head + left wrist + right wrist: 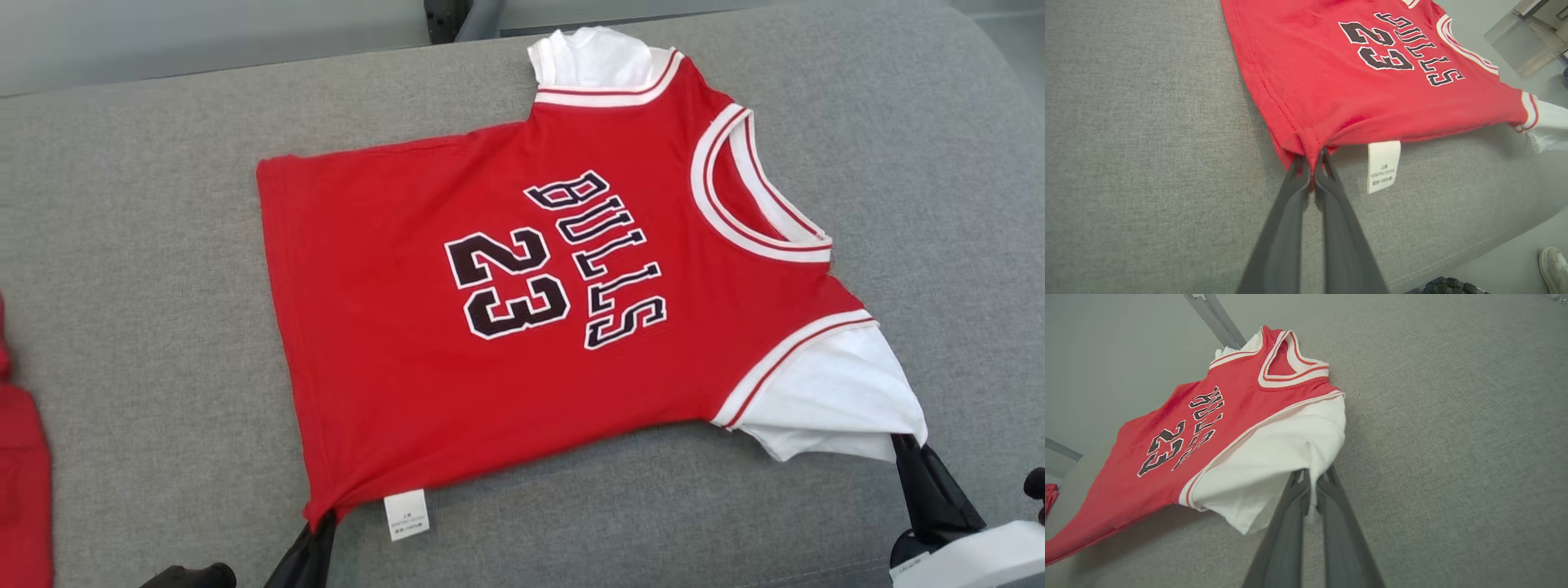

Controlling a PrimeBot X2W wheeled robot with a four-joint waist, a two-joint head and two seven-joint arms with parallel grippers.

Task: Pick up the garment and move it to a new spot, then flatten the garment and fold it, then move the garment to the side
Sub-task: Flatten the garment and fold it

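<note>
Garment [392, 327] lay centre frame on grey cushion [147, 245]: light, limp fabric, likely to sag; left gripper [1312, 161] was clamped on its hem corner, right gripper [1312, 477] on its white sleeve, both sound holds.

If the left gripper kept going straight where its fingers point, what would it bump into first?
The red jersey: the left gripper is pinching its bottom corner, so it would probably just bunch that cloth over the grey cushion.
</note>
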